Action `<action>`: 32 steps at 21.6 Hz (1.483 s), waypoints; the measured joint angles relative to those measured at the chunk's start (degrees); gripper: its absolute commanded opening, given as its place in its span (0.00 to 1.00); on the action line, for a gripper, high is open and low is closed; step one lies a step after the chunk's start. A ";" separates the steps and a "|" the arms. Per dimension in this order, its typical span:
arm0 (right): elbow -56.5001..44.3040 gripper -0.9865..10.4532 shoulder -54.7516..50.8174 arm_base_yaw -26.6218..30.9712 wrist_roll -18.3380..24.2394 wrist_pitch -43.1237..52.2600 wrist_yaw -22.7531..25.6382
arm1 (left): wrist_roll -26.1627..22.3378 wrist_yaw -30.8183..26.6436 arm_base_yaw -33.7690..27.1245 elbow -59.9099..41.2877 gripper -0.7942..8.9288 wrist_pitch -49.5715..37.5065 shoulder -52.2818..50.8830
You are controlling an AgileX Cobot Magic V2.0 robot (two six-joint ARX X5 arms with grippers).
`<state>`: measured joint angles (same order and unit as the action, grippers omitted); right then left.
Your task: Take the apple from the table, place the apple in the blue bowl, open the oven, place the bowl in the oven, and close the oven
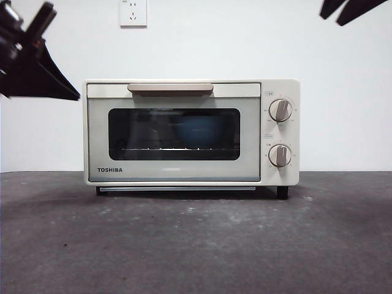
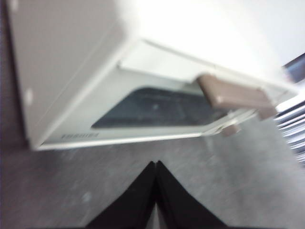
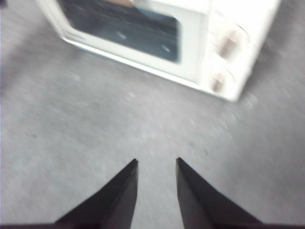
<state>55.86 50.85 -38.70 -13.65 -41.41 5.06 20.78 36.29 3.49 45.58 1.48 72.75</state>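
Note:
The cream-white oven (image 1: pixel 191 131) stands on the dark grey table (image 1: pixel 196 245) with its door closed and its beige handle (image 1: pixel 170 89) at the top. Behind the dark glass the blue bowl (image 1: pixel 199 131) shows dimly on the rack. The apple is hidden. My left gripper (image 2: pixel 156 164) is shut and empty, raised off the oven's left side, with the oven (image 2: pixel 143 86) blurred ahead of it. In the front view it is the dark shape (image 1: pixel 30 61) at the upper left. My right gripper (image 3: pixel 156 162) is open and empty above the table, back from the oven (image 3: pixel 157 38).
Two round knobs (image 1: pixel 280 110) sit on the oven's right panel. A white wall with a socket (image 1: pixel 133 12) stands behind. A black tip of the right arm (image 1: pixel 352 9) shows at the top right corner.

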 measured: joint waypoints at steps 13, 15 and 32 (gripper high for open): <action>-19.37 0.09 0.02 0.02 3.41 37.64 -12.50 | -11.32 -24.90 13.42 0.00 0.09 27.12 -31.04; -20.57 0.09 0.02 0.02 3.39 41.68 -12.52 | -11.61 -25.46 13.68 0.00 0.09 28.57 -32.06; -20.72 0.09 0.02 0.02 3.43 45.07 -10.86 | -12.31 -25.51 13.68 0.00 0.09 29.57 -32.54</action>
<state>35.14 50.87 -38.68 -10.22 3.66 -5.80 8.47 10.79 17.17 45.58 31.05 40.21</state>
